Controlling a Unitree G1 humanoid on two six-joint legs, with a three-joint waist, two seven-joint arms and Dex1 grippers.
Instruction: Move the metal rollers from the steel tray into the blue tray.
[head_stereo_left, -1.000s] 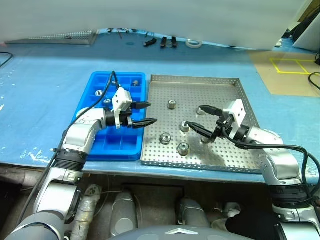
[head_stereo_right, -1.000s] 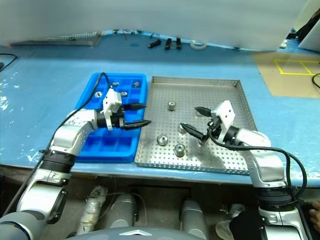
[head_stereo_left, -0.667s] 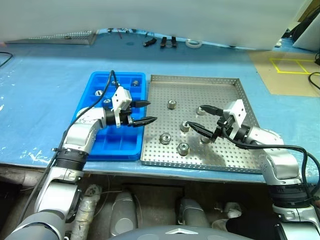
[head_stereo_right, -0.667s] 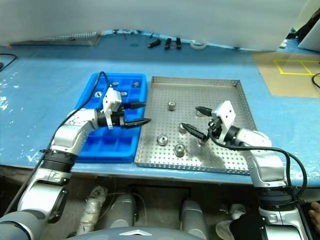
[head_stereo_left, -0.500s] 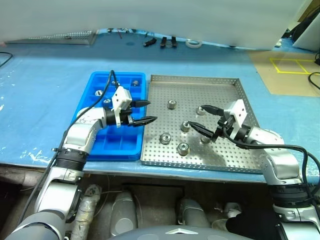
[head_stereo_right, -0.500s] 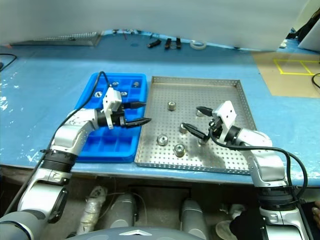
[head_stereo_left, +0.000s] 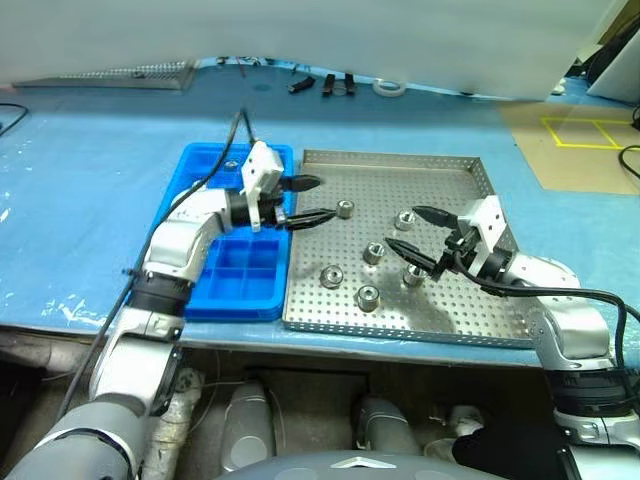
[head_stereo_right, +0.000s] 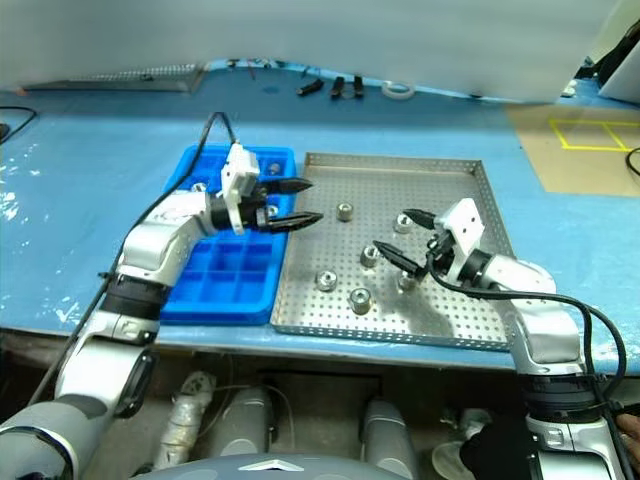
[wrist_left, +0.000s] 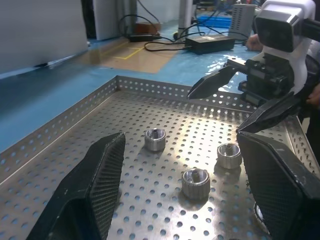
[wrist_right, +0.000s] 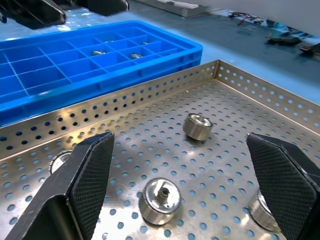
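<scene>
The left gripper (head_stereo_left: 305, 201) is still over the blue tray's edge, its fingertips reaching over the steel tray (head_stereo_left: 455, 310), fingers spread and empty, nearest metal roller (head_stereo_left: 345, 209) just ahead, while the right gripper (head_stereo_left: 413, 238) hangs wide open, rollers beneath.

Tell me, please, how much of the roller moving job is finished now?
A few small silver metal rollers already lie in the blue compartment tray. Six rollers remain on the grey perforated steel tray. The left gripper and right gripper hover open, holding nothing.
</scene>
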